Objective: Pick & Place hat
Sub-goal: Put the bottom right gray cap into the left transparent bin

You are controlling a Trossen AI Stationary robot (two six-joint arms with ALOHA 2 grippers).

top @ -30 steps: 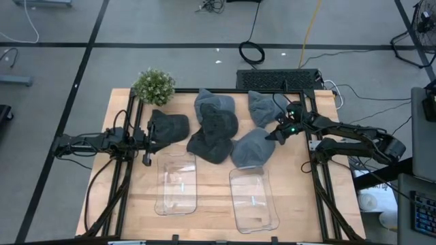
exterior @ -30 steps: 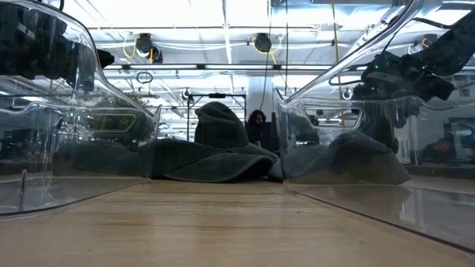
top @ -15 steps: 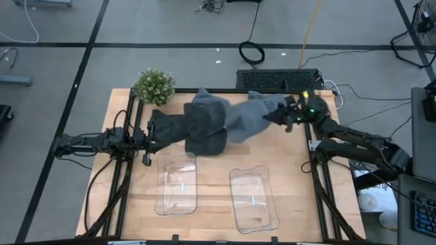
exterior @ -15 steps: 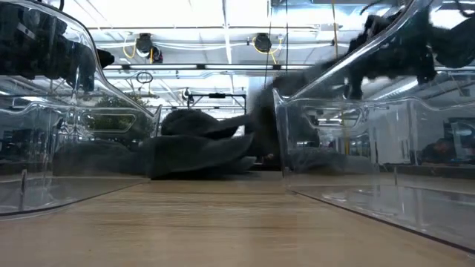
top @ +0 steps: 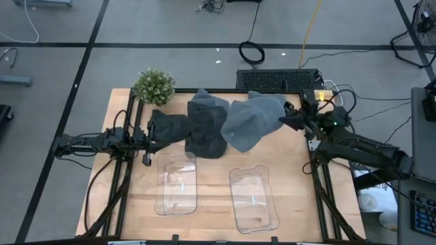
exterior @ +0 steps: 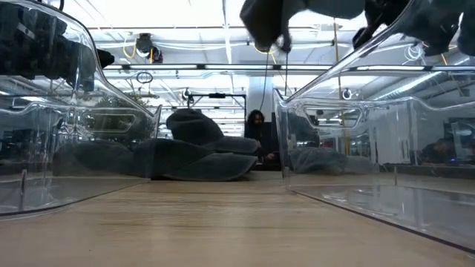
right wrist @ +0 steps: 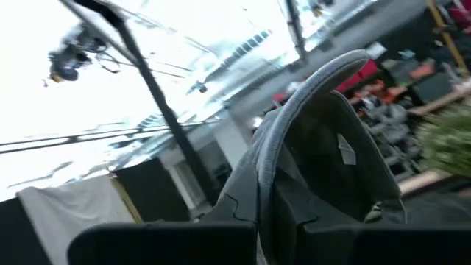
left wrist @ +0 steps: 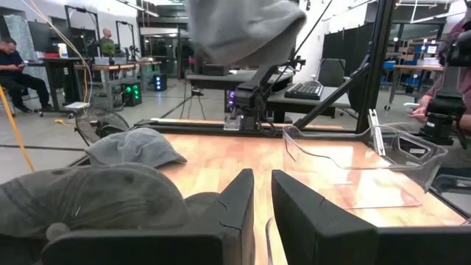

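Note:
A light grey hat (top: 248, 122) is held up by my right gripper (top: 291, 121) near the table's far right. It shows at the top of the low view (exterior: 297, 11), and in the right wrist view I see its inside (right wrist: 324, 147). More grey hats lie heaped (top: 204, 126) on the table's far middle. A darker hat (top: 169, 127) rests on the table right by my left gripper (top: 150, 138). That gripper waits at the left, its fingers a narrow gap apart (left wrist: 263, 191), holding nothing. My right gripper pinches the light grey hat by its rim edge (right wrist: 268, 173) between its two fingers. The fingers come roughly level from the table's right. The hat reaches out from them toward the table's left and is lifted clear of the table.
Two clear plastic bins stand on the near half of the table, one left (top: 176, 182) and one right (top: 253, 197). A small potted plant (top: 153, 86) sits at the far left corner. A black frame runs along the table's edges. People show in the room beyond.
My right gripper, shut on the light grey hat, has risen and moved toward the table's far right. The hat left the table beside the right bin, swept up past the heap and now hangs clear. The heap of hats has slumped lower.

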